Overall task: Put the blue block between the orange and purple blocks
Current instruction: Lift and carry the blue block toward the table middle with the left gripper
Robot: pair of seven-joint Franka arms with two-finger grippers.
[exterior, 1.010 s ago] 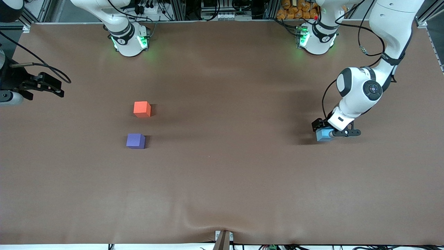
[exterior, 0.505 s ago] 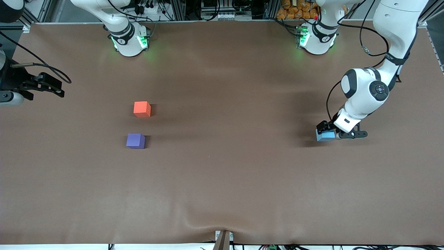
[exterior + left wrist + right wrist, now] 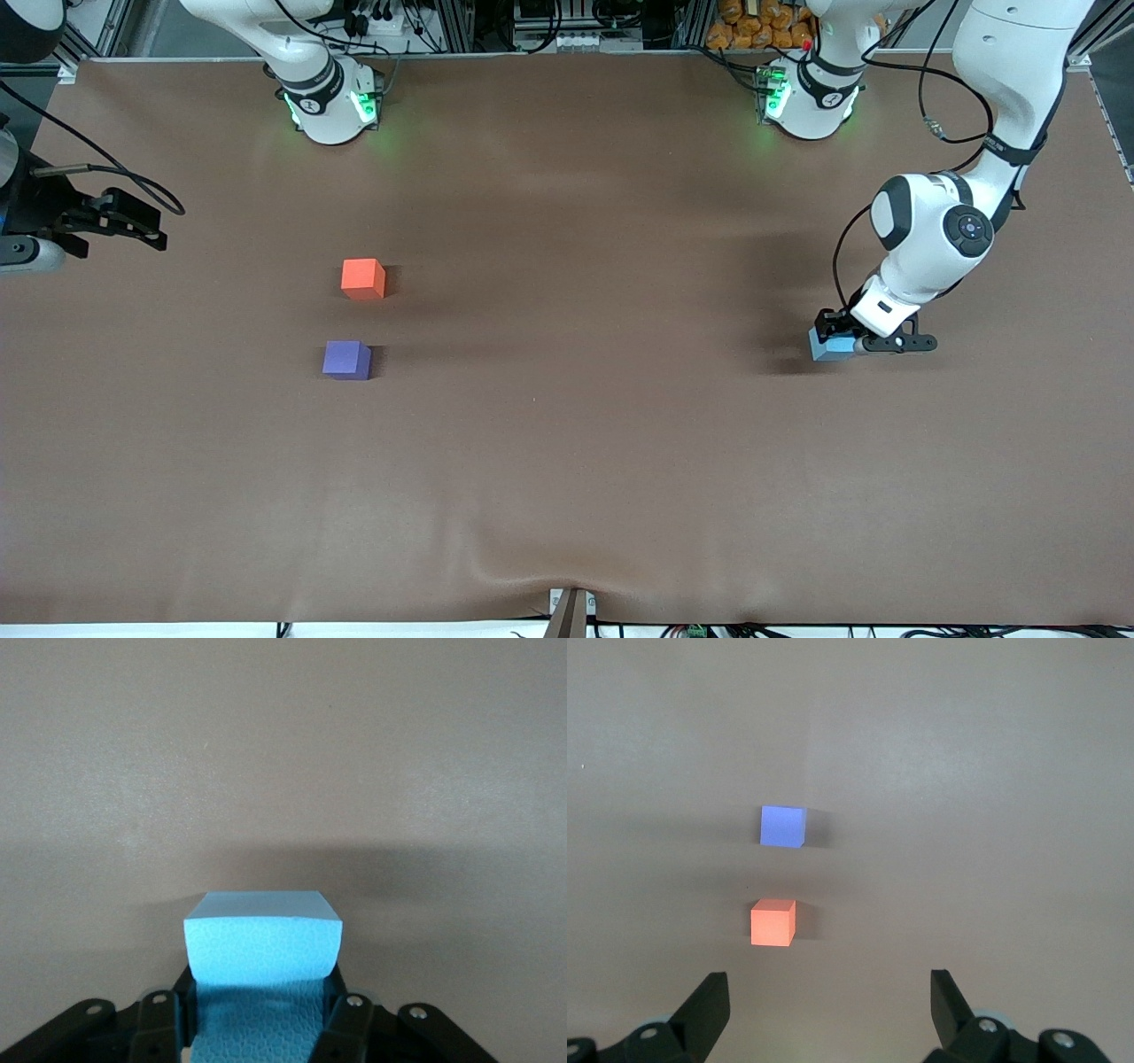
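**Colleague:** What is in front of you, biggest things first?

**Operator:** I see a wide brown table point(image 3: 567, 461). The left arm reaches down at its own end of the table. The right arm waits, its right gripper point(image 3: 828, 1010) hanging with fingers spread wide and nothing between them, above the table near its own end.

**Colleague:** And the blocks?

**Operator:** The blue block point(image 3: 829, 345) sits on the table at the left arm's end. The left gripper point(image 3: 263, 1014) has its fingers clamped on the block's two sides, low against the surface. The orange block point(image 3: 362, 278) and the purple block point(image 3: 346, 360) lie toward the right arm's end, well apart from the blue one. Purple is nearer the front camera, orange farther, with a bare gap between them.

**Colleague:** What does my next move depend on?

**Operator:** As I judge it, the gap lies a long way across the table from the held cube, toward the right arm's end. The pair lines up near to far, so I would bring the blue cube in sideways, lifted clear first.
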